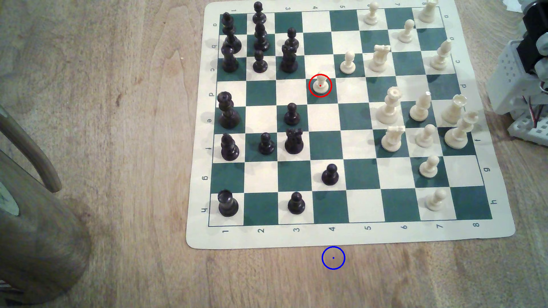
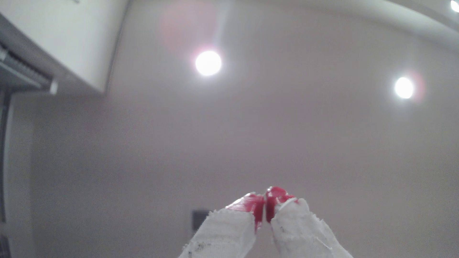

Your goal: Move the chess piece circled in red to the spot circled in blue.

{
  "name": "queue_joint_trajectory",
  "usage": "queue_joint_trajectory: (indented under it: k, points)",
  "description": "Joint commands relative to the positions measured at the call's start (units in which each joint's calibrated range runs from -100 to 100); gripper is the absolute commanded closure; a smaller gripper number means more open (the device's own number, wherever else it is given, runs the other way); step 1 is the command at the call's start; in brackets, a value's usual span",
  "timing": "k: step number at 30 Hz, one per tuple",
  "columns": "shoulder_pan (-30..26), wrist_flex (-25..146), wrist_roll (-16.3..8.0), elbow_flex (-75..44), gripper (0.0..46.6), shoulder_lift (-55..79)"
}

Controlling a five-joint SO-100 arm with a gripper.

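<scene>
One cream pawn [image 1: 320, 84] upright on green square d4 of chessboard [image 1: 350, 237]; blue-ringed spot [image 1: 333, 258] on bare wood just beside board's near edge. Gripper [image 2: 264, 206] closed, red tips touching, empty.

Your exterior view looks steeply down from above onto the light-brown wooden bench [image 1: 118, 148], near enough that the green-and-cream roll-up chessboard mat [image 1: 350, 237] takes most of it. Your wrist view faces upward past the red-tipped, white-wrapped tool [image 2: 264, 208] to a pale ceiling [image 2: 298, 136] with two round lamps [image 2: 208, 63].
</scene>
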Motion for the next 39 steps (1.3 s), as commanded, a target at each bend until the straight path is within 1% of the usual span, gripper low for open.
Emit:
queue_joint_trajectory:
  k: [1,5,9,10,15,21,25,27,33,36,37,38,39]
  points:
    - [0.9,9.5,0.2,0.7,46.4,-0.2]
    - [1.1,15.6,0.2,-1.6,46.4,-0.2]
    - [1.1,30.0,0.2,-7.9,46.4,-0.2]
    - [1.1,38.5,0.2,-11.2,46.4,-0.2]
    - [2.0,66.9,-0.1,-21.1,46.4,-0.2]
    - [2.7,77.9,-0.1,-26.8,46.4,-0.2]
    - [2.5,80.4,-0.1,-28.2,46.4,-0.2]
    - [2.8,84.3,-0.1,-29.6,46.4,-0.2]
    - [5.6,96.7,-0.2,-35.2,46.4,-0.2]
    - [6.7,106.4,-0.4,-37.6,46.4,-0.2]
    - [7.5,110.6,-1.7,-38.3,44.5,-0.1]
    - [7.8,112.1,-2.1,-38.3,42.3,-0.1]
    - [7.9,113.6,-2.9,-38.3,39.1,-0.1]
